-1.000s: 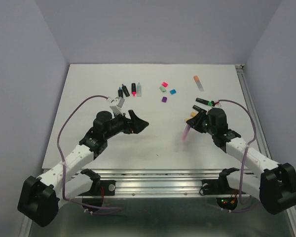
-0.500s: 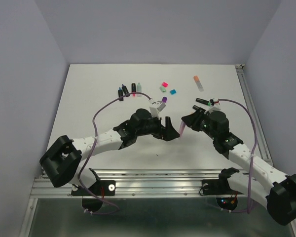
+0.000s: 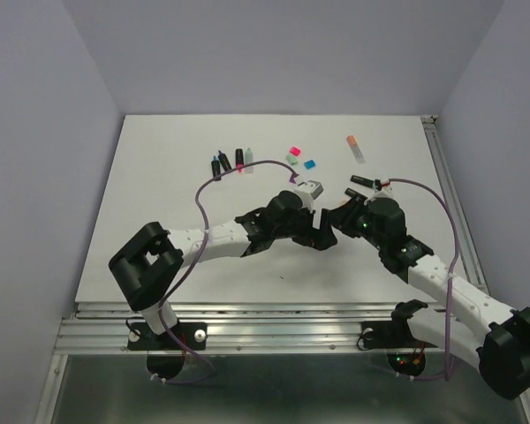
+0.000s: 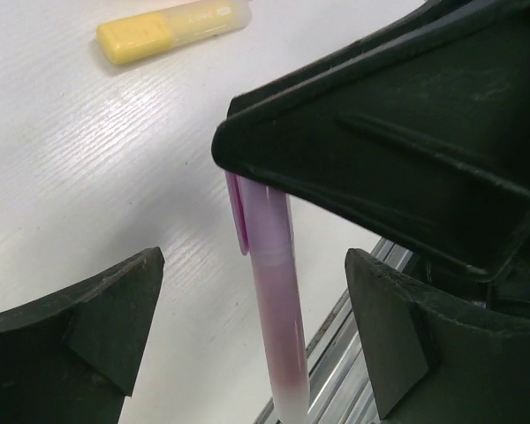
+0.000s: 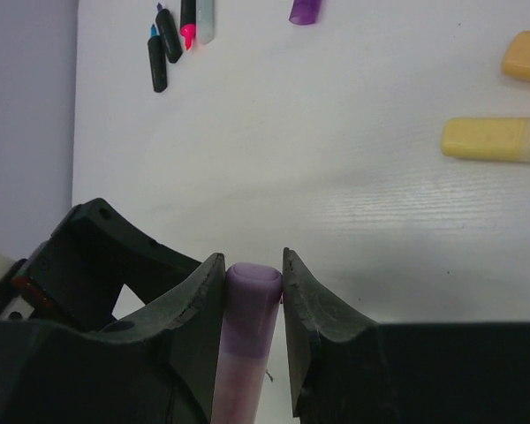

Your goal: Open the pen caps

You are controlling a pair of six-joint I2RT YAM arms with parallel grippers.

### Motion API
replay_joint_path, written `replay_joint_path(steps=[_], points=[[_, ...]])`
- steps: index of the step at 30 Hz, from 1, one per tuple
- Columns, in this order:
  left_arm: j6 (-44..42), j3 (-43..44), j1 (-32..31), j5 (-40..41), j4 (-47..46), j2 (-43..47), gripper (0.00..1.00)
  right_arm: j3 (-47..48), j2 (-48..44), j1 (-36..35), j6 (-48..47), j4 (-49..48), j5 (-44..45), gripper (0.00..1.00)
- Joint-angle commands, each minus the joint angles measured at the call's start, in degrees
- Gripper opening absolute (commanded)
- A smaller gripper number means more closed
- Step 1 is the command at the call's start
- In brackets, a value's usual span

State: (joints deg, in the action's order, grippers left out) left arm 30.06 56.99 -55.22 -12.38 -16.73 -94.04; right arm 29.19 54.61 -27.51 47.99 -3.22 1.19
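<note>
Scant gap: right pincer (image 5: pixel 252 265)

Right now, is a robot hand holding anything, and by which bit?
The right gripper pinches the lilac pen by its darker purple end. The left gripper is open around the pen's lower part, not gripping.

- White table (image 3: pixel 150 177), faintly grained.
- Ribbed aluminium rail (image 3: pixel 274 322) along its near edge.
- Slim metal rail (image 3: pixel 450 194) down its right side.
- Plain lilac-grey walls (image 3: pixel 274 53) on three sides.
</note>
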Motion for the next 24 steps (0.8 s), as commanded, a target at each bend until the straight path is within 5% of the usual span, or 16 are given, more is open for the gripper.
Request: replay_joint_path(steps=[1,4,6,13,21,22,24], points=[[-2.5,3.1,-1.0,1.6,1.3,0.5,0.93,5.0,0.3,-0.6,2.0,1.9,3.2,0.07],[-2.4,3.5,-1.5,0.7,1.3,0.0,0.77,5.4,0.6,-0.6,2.8,2.5,3.7,0.07],[-2.1,3.7,-1.6,-0.2,0.9,-0.4,0.5,5.4,1.0,-0.6,3.1,2.3,3.6,0.07],[-1.0,5.3,-1.6,-1.3,0.7,-2.2,0.0,5.5,3.6,-0.7,3.3,1.0,3.8,0.07],[3.5,5.8,-1.7,1.1,0.1,-2.7,0.0,5.6,5.5,-1.3,4.0,0.5,3.7,0.1],[4.9,6.1,-1.7,1.2,0.2,-2.8,0.0,5.6,5.6,-2.0,3.8,0.4,6.2,0.01],[6.6,5.9,-2.0,0.0,0.4,-2.1,0.0,6.1,6.6,-2.5,3.1,1.6,11.5,0.01]])
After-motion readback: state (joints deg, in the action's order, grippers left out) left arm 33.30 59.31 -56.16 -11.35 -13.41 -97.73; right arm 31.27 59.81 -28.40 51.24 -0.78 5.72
